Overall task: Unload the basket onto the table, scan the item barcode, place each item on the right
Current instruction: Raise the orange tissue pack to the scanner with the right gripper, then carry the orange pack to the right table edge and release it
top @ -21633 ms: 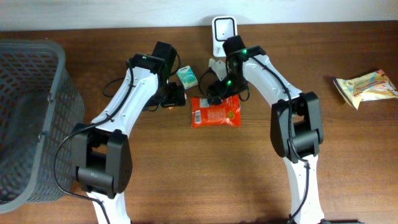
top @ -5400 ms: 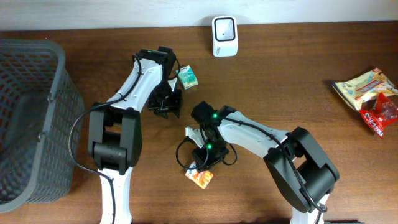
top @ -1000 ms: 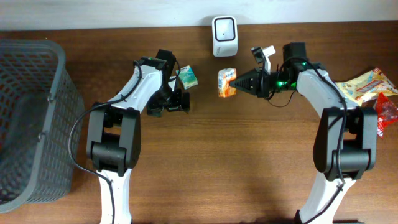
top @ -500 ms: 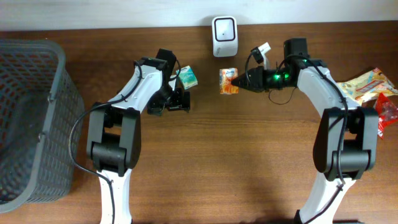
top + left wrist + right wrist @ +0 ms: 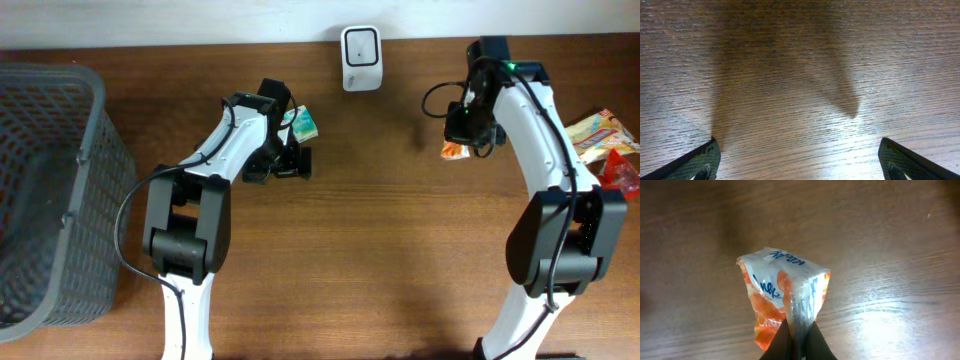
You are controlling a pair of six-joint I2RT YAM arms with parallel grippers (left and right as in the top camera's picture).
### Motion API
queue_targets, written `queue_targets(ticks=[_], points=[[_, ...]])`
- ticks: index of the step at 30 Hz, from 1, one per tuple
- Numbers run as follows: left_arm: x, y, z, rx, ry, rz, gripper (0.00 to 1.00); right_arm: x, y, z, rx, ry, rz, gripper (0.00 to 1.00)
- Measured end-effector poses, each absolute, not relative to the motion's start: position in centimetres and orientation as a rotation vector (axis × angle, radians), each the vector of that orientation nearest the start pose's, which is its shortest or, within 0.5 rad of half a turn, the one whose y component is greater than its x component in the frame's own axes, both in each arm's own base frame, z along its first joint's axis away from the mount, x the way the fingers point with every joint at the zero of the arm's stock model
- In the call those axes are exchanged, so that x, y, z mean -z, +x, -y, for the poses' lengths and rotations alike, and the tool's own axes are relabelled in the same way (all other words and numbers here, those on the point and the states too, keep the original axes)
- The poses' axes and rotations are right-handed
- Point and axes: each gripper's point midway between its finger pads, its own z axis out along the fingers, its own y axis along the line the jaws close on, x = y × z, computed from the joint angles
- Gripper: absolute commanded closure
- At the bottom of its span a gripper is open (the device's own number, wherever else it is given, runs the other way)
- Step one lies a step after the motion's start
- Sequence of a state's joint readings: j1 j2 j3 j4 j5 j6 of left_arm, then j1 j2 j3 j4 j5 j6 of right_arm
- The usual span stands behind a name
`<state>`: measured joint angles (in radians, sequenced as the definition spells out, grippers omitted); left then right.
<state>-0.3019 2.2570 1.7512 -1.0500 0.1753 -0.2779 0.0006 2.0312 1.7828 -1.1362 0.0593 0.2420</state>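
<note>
The item is a small orange-and-white snack packet (image 5: 454, 151) (image 5: 780, 292). My right gripper (image 5: 460, 138) (image 5: 798, 341) is shut on its crimped seam and holds it well above the wood, well to the right of the white barcode scanner (image 5: 360, 45) at the back edge. The left gripper (image 5: 292, 160) (image 5: 800, 167) stands wide open over bare wood, its fingertips (image 5: 702, 161) far apart with nothing between them. It is just below a small green-and-white box (image 5: 301, 124).
A grey mesh basket (image 5: 60, 110) fills the left side. At the far right lie a yellow snack bag (image 5: 598, 133) and a red packet (image 5: 622, 182). The right arm's cable loops near the scanner's right side.
The right gripper has swung the orange packet away from the spot in front of the scanner, to the right and slightly nearer. The left arm has barely shifted.
</note>
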Motion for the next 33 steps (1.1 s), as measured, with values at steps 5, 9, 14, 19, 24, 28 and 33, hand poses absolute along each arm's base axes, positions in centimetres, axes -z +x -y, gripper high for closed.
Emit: queue_targets(ticks=[5,9,14,19,24,28,33], points=[[-0.9,41.5,16.1,0.287,0.045,-3.128,0.01,-16.0,53.9,-5.9,-0.344,0.213,-2.472,0.96],[-0.9,41.5,16.1,0.286,0.046,-3.126,0.01,-22.0,57.8,-15.0,-0.080,-0.281,-2.117,0.96],[-0.9,41.5,16.1,0.288,0.046,-3.126,0.01,-19.0,59.4,-17.8,0.342,-0.705,-1.983,0.96],[-0.9,41.5,16.1,0.287,0.046,-3.125,0.01,-15.8,60.7,-15.6,0.480,-0.706,-2.019,0.96],[-0.9,41.5,16.1,0.287,0.046,-3.125,0.01,-15.1,61.2,-14.0,0.503,-0.683,-2.036,0.96],[-0.9,41.5,16.1,0.287,0.046,-3.125,0.01,-15.6,61.3,-12.0,0.507,-0.414,-2.070,0.96],[-0.9,41.5,16.1,0.287,0.046,-3.125,0.01,-16.2,58.5,-3.4,0.550,-0.085,-2.237,0.96]])
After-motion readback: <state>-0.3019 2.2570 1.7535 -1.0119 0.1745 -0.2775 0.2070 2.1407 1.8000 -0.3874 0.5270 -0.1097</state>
